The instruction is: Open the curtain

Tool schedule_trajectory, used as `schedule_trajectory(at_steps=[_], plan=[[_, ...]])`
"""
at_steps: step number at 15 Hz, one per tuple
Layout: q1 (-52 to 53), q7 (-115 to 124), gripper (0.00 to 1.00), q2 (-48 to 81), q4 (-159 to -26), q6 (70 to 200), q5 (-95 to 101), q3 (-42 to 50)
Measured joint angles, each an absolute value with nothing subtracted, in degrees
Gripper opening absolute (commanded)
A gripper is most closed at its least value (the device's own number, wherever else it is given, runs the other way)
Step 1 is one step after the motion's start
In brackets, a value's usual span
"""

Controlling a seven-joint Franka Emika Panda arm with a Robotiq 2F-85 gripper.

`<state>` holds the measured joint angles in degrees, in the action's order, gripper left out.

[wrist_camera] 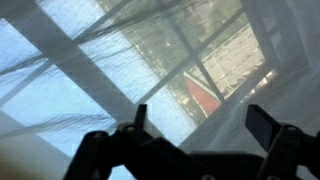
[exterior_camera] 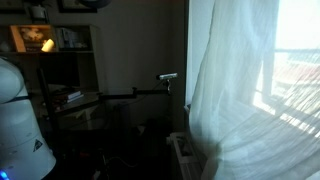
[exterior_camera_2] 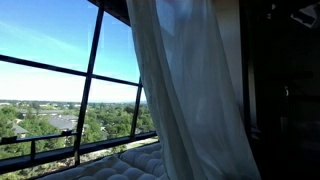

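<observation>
A: What does an exterior view give you?
B: The curtain hangs across the window, glowing. The white robot body stands well away from the window, cut off at the frame edge. The room is too dark for you to make out much else.
A: And the cushion?
B: In an exterior view the curtain covers one side of the window; beyond it all is black. The tufted cushion lies just under the window, its end hidden by fabric.
A: Wrist view?
B: Your gripper faces the window, jaws spread wide, holding nothing. The curtain fills the view; whether fingertips touch it, you cannot tell.
</observation>
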<state>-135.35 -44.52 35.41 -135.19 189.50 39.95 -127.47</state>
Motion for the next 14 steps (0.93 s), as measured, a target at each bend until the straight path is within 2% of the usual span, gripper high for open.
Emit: schedule_trajectory(at_steps=[3, 9, 14], plan=[[-131.1, -44.5, 1.00, 37.4, -133.9, 186.0, 43.0, -126.7], [-115.3, -44.8, 1.00, 42.9, -129.6, 175.2, 45.3, -122.2], [-109.6, -44.8, 1.00, 43.7, -125.1, 168.9, 46.4, -121.6]])
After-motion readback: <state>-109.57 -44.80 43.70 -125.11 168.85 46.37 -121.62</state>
